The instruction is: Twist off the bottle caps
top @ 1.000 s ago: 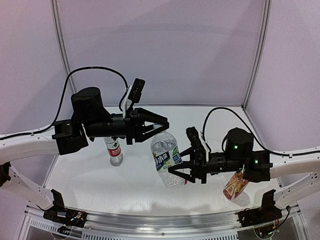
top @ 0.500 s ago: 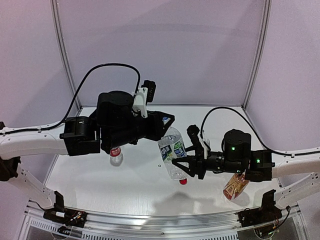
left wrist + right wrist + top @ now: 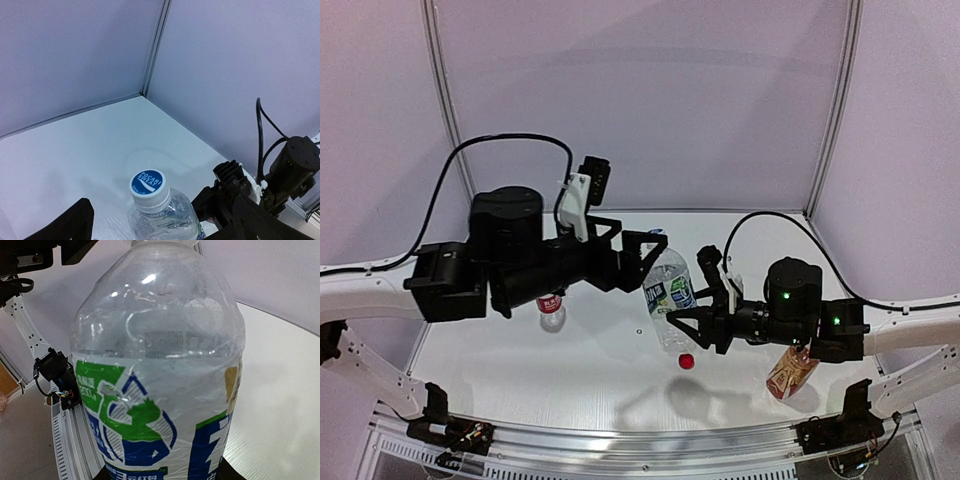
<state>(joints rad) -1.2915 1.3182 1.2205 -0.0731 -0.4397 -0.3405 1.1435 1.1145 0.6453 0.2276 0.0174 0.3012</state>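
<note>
Top view: left claw (image 3: 636,243) fingers apart, flanking neck of green-blue bottle (image 3: 669,296), no grip. Right claw (image 3: 694,323) clamped on that bottle's lower body, bottle tilted, centre frame. Red cap (image 3: 686,361) lies loose on tabletop (image 3: 520,362), lower centre. Red-label bottle (image 3: 551,310) stands left of centre, half behind left arm. Amber bottle (image 3: 790,372) lower right, under right arm.
Left wrist cam only: blue-white cap (image 3: 148,182) on the bottle, print reads "POCARI SWEAT".
Right wrist cam: label close up, green/blue/white, writing unreadable.
</note>
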